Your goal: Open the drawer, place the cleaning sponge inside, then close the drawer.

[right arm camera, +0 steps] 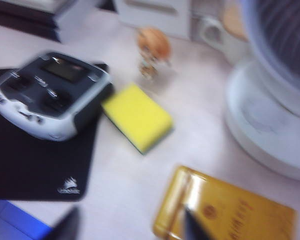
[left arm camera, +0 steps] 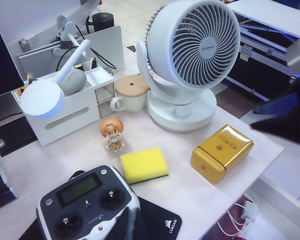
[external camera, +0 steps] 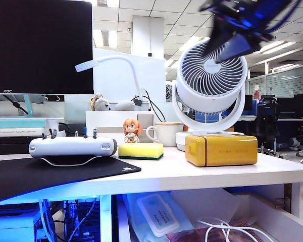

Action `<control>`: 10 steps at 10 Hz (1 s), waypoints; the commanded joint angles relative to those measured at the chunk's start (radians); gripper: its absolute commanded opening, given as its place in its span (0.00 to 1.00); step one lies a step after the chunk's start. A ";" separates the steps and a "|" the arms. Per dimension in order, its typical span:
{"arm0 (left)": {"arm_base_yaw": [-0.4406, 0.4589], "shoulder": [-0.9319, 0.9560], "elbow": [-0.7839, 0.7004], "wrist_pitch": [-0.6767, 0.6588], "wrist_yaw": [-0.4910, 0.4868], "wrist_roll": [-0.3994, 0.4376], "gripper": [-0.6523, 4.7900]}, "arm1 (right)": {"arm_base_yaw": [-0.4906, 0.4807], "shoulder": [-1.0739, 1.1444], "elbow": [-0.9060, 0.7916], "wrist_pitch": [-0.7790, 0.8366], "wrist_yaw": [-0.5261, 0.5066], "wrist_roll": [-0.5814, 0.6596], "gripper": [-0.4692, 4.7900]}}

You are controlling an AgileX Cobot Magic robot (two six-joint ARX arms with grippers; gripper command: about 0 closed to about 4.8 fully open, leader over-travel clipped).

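The cleaning sponge (external camera: 140, 150) (left arm camera: 144, 164) (right arm camera: 138, 117), yellow with a dark green underside, lies flat on the desk between the controller and the amber box. Under the desk the drawer (external camera: 276, 214) (left arm camera: 283, 193) stands pulled out, with cables and packets inside; its front panel is out of view. My right gripper (external camera: 242, 22) (right arm camera: 131, 227) hangs blurred in front of the fan, open and empty, looking down on the desk edge beside the amber box. My left gripper (left arm camera: 127, 225) hovers over the controller, its dark fingers close together and holding nothing.
A glossy amber box (external camera: 221, 149) sits right of the sponge. A white fan (external camera: 210, 85), a mug (external camera: 164, 133), a figurine (external camera: 132, 130) and a white organiser (left arm camera: 72, 107) stand behind. The controller (external camera: 73, 146) rests on a black mat (external camera: 50, 171).
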 commanded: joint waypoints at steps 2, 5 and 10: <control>0.000 -0.003 0.005 0.013 0.005 0.000 0.11 | 0.045 0.146 0.101 0.029 -0.082 -0.088 1.00; 0.000 -0.003 0.005 0.013 0.006 -0.008 0.11 | 0.086 0.324 0.242 0.028 -0.079 -0.169 1.00; 0.000 -0.002 0.005 -0.070 0.132 -0.006 0.11 | 0.086 0.744 0.579 0.027 -0.109 -0.164 1.00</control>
